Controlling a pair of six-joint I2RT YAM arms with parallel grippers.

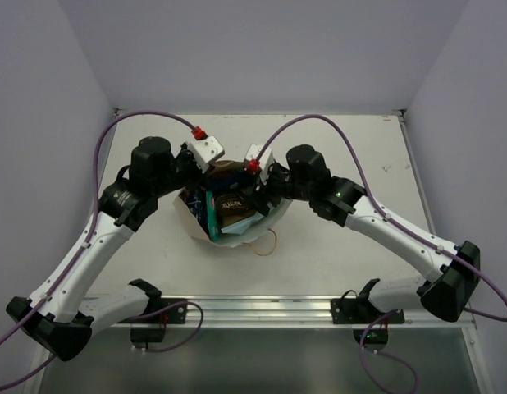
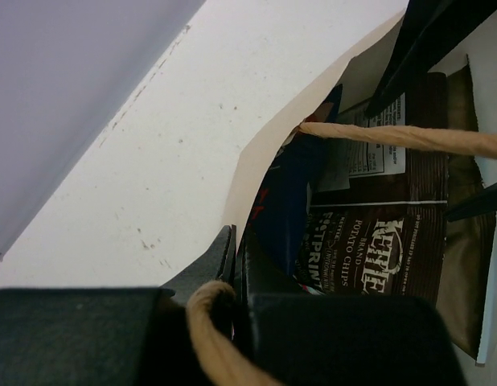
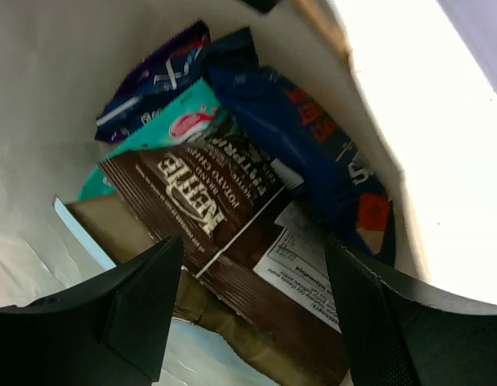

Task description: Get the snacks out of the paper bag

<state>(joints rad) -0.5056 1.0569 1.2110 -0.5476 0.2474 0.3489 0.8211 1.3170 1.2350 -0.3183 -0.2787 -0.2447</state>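
Note:
The paper bag lies open in the middle of the table. My left gripper is shut on its rim, and a twisted handle crosses that view. My right gripper is open inside the bag's mouth, its fingers spread over a brown Kettle chips packet without touching it. Around it lie a dark blue packet, a teal one, a purple-and-white one, a light blue edge and a second brown packet underneath. The brown packet also shows in the left wrist view.
A loose bag handle loops onto the table in front of the bag. Grey walls close in the table on the left, back and right. A metal rail runs along the near edge between the arm bases.

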